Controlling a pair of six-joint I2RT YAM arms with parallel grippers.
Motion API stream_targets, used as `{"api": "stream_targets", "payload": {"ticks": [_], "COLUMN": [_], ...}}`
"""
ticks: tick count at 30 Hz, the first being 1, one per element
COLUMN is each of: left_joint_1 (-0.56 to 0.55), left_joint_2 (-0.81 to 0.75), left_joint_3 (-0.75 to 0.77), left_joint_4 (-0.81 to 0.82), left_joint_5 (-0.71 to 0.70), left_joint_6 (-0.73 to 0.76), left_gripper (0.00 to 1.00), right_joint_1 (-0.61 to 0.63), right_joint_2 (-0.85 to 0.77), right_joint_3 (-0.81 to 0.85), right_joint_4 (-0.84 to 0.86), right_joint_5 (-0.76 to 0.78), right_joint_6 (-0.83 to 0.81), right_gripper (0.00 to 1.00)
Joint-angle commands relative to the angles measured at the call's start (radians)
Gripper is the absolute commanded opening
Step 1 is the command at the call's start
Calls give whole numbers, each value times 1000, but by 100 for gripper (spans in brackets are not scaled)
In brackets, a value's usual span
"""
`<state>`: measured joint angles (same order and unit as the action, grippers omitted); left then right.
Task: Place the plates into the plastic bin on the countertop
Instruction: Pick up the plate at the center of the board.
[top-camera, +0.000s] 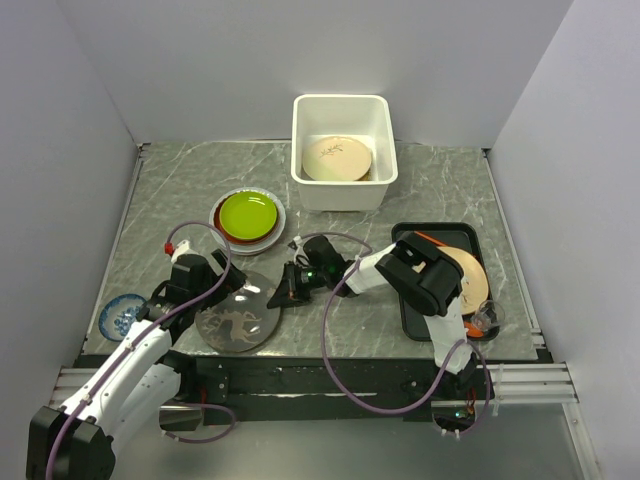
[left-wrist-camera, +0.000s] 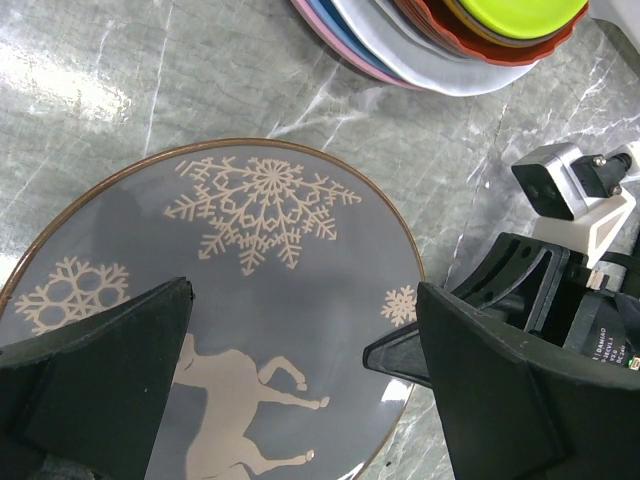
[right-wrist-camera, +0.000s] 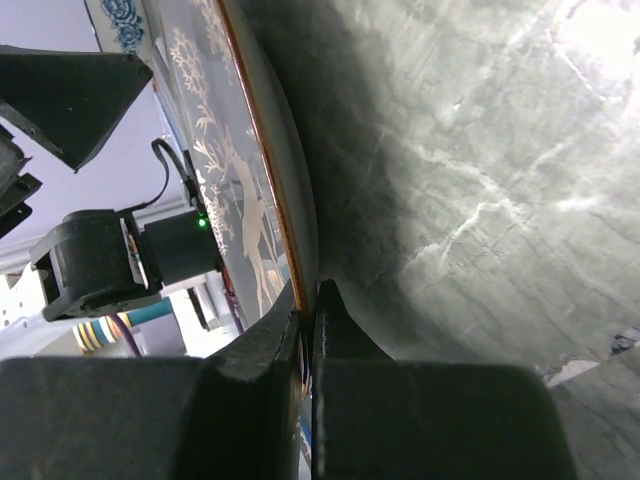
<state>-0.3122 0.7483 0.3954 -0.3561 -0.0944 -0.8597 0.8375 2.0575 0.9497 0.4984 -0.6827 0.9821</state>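
A grey plate (top-camera: 237, 318) with white snowflakes and a deer lies on the countertop (top-camera: 180, 190) at the near left. My right gripper (top-camera: 281, 291) is shut on its right rim; the right wrist view shows the jaws (right-wrist-camera: 308, 300) pinching the gold-edged rim (right-wrist-camera: 262, 170). My left gripper (top-camera: 222, 290) is open and empty just above the same plate (left-wrist-camera: 270, 290), both fingers over it. A stack of plates topped by a lime green one (top-camera: 247, 214) stands behind. The white plastic bin (top-camera: 342, 190) at the back holds a cream plate (top-camera: 337, 158).
A black tray (top-camera: 412, 318) on the right holds a tan plate (top-camera: 472, 275). A small blue-patterned plate (top-camera: 121, 314) lies at the near left edge. The plate stack's edge (left-wrist-camera: 440, 45) shows at the top of the left wrist view, and the right gripper's finger (left-wrist-camera: 400, 352) reaches in there.
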Motion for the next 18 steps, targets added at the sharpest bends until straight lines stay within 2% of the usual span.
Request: {"api": "stream_targets", "payload": {"ticks": [1, 18], "left_joint_1": [-4, -4], "left_joint_2": [-14, -30], "left_joint_3": [16, 43], "left_joint_4": [31, 8], "left_joint_5": [8, -5], "left_joint_6": [-7, -7], "left_gripper": [99, 99], "right_joint_1": [9, 12], "right_joint_2": [3, -17], "right_joint_3": [-5, -17], "right_joint_4": [-41, -35], "right_joint_5": [55, 69], "right_joint_6": [-40, -48], "right_gripper": [0, 0]}}
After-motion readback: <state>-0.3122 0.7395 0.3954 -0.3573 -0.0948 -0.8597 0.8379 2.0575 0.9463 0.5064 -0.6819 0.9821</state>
